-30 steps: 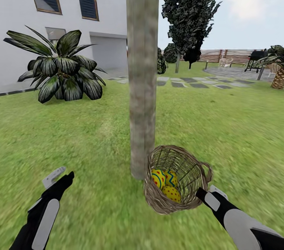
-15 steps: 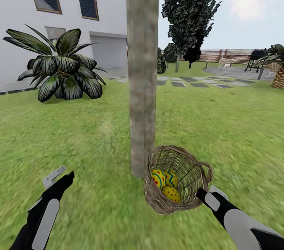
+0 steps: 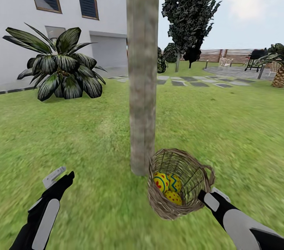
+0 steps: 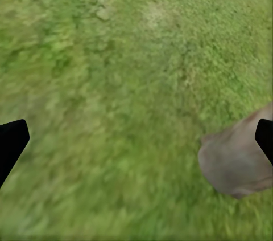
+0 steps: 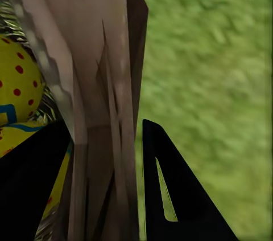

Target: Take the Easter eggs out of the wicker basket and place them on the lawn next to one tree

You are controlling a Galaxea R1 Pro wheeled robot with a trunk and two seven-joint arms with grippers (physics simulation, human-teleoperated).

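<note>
1. Wicker basket (image 3: 179,185) held tilted above the lawn (image 3: 79,131), mouth toward camera, just right of the tree (image 3: 142,72) trunk base.
2. Three Easter eggs (image 3: 169,187) lie inside the basket.
3. Right gripper (image 5: 105,195) clamps the basket rim: one finger inside by the eggs, one outside.
4. Left gripper (image 4: 136,141) spread wide over bare grass, holding nothing; trunk base near one fingertip.

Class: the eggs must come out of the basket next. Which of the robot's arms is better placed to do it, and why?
Probably the left. The right gripper is clamped on the wicker basket rim, tilting it beside the tree. The left gripper hangs open over the lawn, free to reach the Easter eggs.
</note>
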